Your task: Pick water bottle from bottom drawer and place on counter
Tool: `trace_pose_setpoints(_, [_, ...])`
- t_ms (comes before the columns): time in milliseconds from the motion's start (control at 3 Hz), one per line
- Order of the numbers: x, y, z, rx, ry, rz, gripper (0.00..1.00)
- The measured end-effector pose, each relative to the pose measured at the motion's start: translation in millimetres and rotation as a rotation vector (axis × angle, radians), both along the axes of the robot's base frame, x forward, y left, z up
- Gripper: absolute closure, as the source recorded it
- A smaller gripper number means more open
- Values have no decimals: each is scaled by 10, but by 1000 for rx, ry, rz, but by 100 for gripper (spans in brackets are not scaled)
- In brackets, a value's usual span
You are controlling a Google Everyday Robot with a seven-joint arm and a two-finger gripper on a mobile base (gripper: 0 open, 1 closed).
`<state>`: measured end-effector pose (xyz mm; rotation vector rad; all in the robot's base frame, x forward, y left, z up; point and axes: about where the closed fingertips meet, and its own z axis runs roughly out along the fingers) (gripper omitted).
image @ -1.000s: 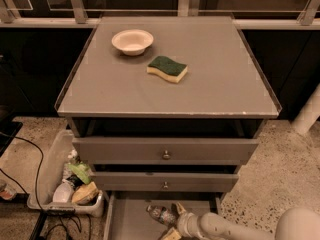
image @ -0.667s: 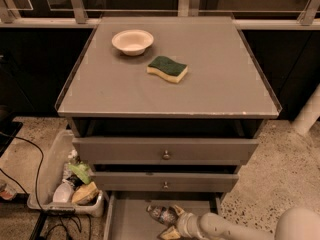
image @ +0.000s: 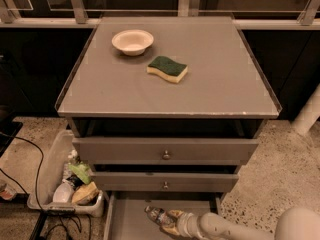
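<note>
Pincer (image: pixel 173 223), openness unclear, at base of water bottle (image: pixel 156 215), cap toward rear-left, in bottom drawer (image: pixel 127 225).

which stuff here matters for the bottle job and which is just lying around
Job: water bottle in the bottom drawer; counter; hand, down in the drawer at the bottle.
Lying about: bowl and sponge on the counter; floor bin of clutter.
</note>
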<state>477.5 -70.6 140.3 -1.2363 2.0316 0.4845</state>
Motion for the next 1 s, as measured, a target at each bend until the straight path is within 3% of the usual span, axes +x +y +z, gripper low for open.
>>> trace_pose_setpoints(333, [0,0,0,0,0,0,88])
trace_pose_setpoints(667, [-1,1,0,0,0,0,100])
trace_pose_setpoints(1000, [-74,-78,167,18,-2,7,100])
